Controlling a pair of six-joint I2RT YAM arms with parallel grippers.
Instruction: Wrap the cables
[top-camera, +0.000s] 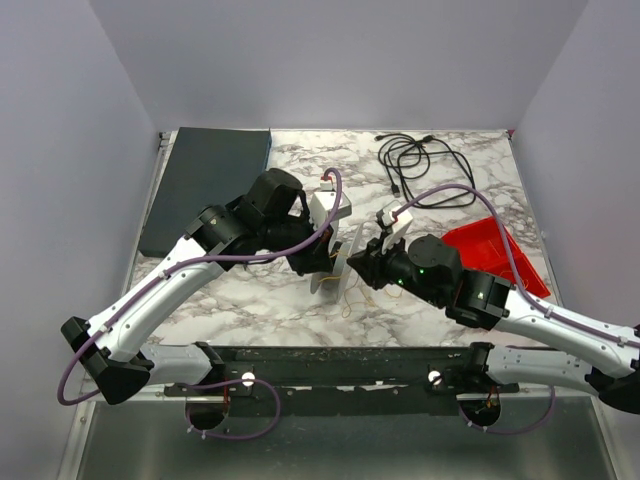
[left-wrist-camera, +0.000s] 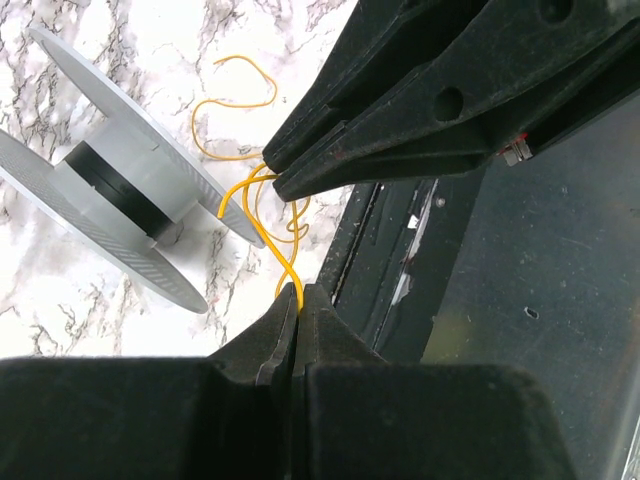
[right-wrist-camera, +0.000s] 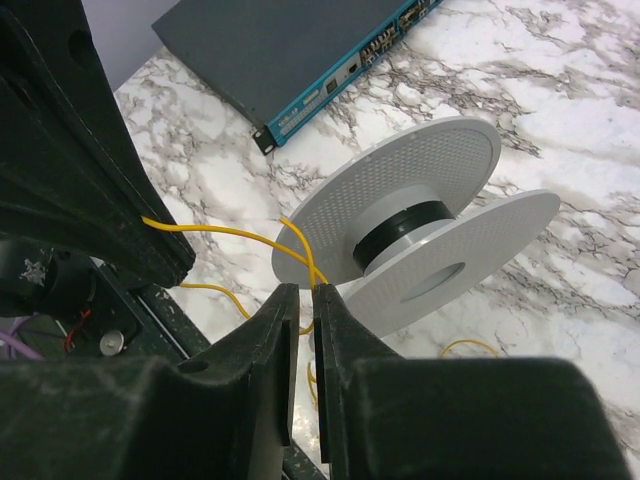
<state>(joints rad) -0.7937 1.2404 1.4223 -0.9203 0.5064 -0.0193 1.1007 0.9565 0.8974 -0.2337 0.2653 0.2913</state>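
The cable is a thin yellow wire lying in loose loops on the marble beside a grey plastic spool with a black core. My left gripper is shut on one strand of it. My right gripper is slightly open around the wire right next to the spool, with a gap wider than the wire between its jaws. The two grippers meet over the spool in the middle of the table, left gripper, right gripper. More wire trails toward the front edge.
A dark grey flat box lies at the back left. A black cord with plugs is coiled at the back right. A red tray sits at the right behind my right arm. A black rail runs along the near edge.
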